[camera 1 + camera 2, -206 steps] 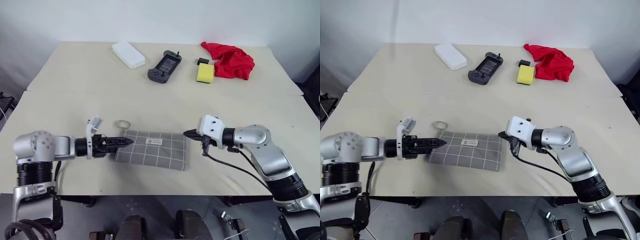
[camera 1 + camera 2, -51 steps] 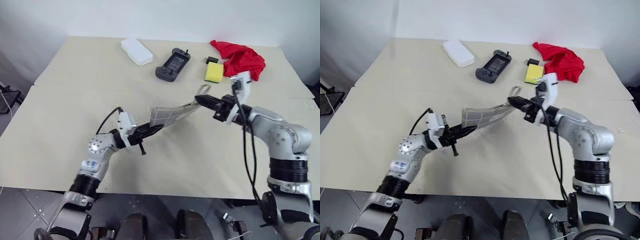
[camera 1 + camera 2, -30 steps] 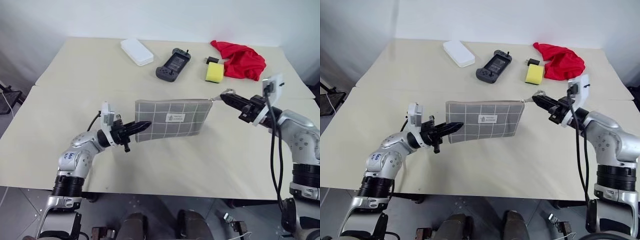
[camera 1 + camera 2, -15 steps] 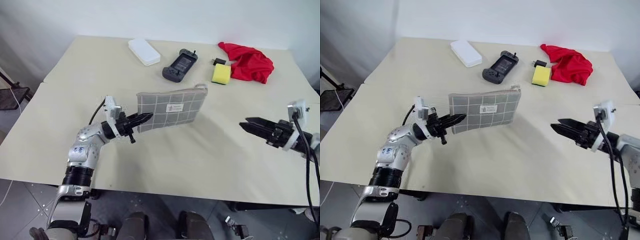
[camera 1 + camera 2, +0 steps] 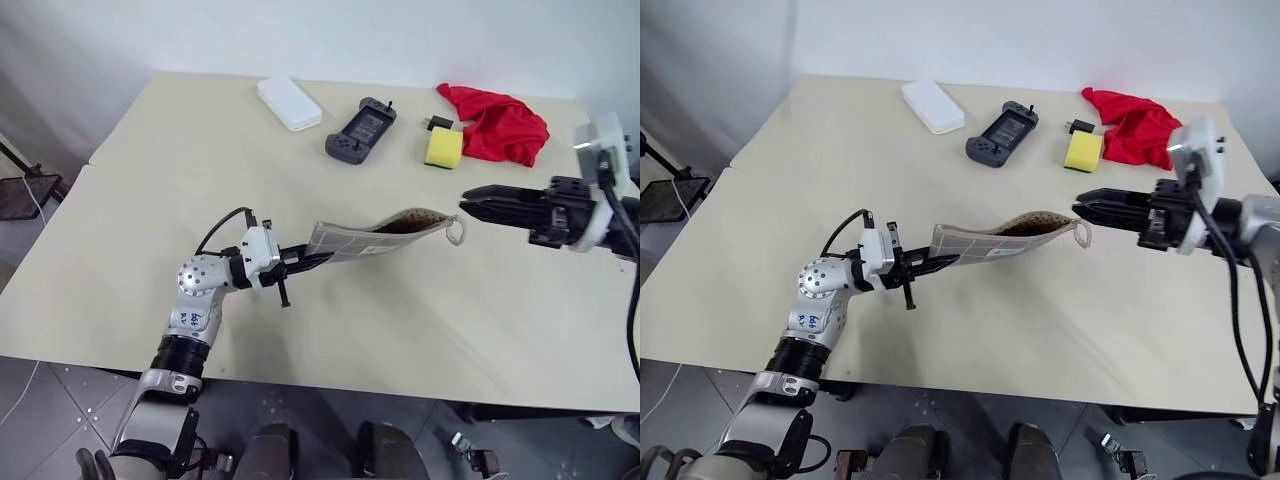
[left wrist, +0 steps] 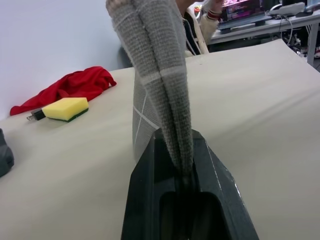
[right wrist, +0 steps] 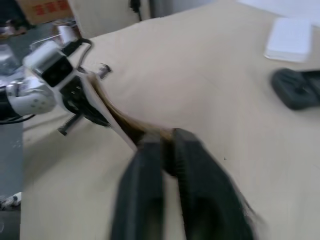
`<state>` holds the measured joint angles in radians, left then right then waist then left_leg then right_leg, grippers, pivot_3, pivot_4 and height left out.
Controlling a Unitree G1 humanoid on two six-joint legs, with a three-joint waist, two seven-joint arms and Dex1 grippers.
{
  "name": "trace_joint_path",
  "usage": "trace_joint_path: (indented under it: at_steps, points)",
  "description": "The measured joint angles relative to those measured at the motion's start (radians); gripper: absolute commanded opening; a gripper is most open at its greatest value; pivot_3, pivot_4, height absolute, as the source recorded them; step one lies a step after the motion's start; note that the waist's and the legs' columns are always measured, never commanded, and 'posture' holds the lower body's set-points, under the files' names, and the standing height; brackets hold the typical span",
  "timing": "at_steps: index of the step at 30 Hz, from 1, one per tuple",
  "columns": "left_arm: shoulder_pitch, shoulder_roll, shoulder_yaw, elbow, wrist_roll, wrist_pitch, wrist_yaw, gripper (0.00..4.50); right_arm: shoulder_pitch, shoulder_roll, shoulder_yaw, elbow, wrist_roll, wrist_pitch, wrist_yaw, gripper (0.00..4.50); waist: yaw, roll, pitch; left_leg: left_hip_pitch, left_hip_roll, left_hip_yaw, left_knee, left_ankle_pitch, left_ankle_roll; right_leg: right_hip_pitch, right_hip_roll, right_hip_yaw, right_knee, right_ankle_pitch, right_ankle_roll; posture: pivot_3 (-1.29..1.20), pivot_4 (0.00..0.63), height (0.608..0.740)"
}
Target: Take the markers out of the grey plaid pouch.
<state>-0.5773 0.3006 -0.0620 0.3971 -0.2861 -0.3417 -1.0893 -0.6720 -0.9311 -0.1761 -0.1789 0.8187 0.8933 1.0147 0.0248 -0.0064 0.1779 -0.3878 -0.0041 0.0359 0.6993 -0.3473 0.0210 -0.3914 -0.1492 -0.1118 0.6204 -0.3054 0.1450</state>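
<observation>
Currently the grey plaid pouch (image 5: 375, 233) is held above the table (image 5: 150, 190), clamped at one end by the left claw (image 5: 318, 260); its open mouth is faced by the closed, empty right claw (image 5: 468, 205) just beyond.

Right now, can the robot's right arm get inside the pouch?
Probably yes: the left gripper holds the grey plaid pouch up with its mouth gaping, and the right gripper, fingers together, points straight at it with nothing between.
</observation>
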Motion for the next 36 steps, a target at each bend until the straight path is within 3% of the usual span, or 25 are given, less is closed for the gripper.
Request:
trace_joint_path:
  at_steps: [4,15,23,34,36]
  points:
    - [0.005,-0.013,-0.017,-0.001,0.003,0.0,0.003,0.0,-0.049,0.06,0.082,-0.017,-0.034,0.022,-0.069,0.02,0.001,0.0,0.0,0.0,0.0,0.0,0.0,0.0,0.0,0.0,0.0,-0.001,0.0,0.0,0.0,0.0,0.15,0.74]
    - [0.014,-0.007,-0.016,-0.005,0.004,0.008,0.018,0.0,0.031,0.045,0.182,0.001,-0.164,-0.022,-0.04,0.02,0.0,0.0,0.0,-0.001,-0.001,0.001,0.0,0.0,0.0,0.0,0.0,-0.001,0.0,0.0,0.0,0.0,0.15,0.74]
    - [0.035,-0.006,-0.032,-0.026,0.003,0.043,-0.001,0.0,0.049,-0.006,0.378,0.046,-0.449,-0.191,-0.017,0.02,-0.002,0.0,0.0,-0.001,-0.001,0.002,0.0,0.0,0.0,0.0,0.001,-0.001,0.0,0.0,0.0,0.0,0.15,0.74]
    - [0.099,0.052,-0.062,-0.16,-0.114,0.281,-0.17,0.0,-0.018,0.022,0.41,-0.036,-0.537,-0.2,-0.034,0.02,-0.004,0.0,0.0,0.0,0.0,0.0,0.0,0.0,0.0,0.0,0.001,0.0,0.0,0.0,0.0,0.0,0.15,0.74]
    - [0.099,0.064,-0.05,-0.154,-0.121,0.3,-0.174,0.0,-0.026,0.033,0.419,-0.061,-0.552,-0.214,-0.028,0.38,-0.004,0.0,0.0,0.0,0.0,0.0,0.0,0.0,0.0,0.0,0.001,0.0,0.0,0.0,0.0,0.0,0.15,0.74]
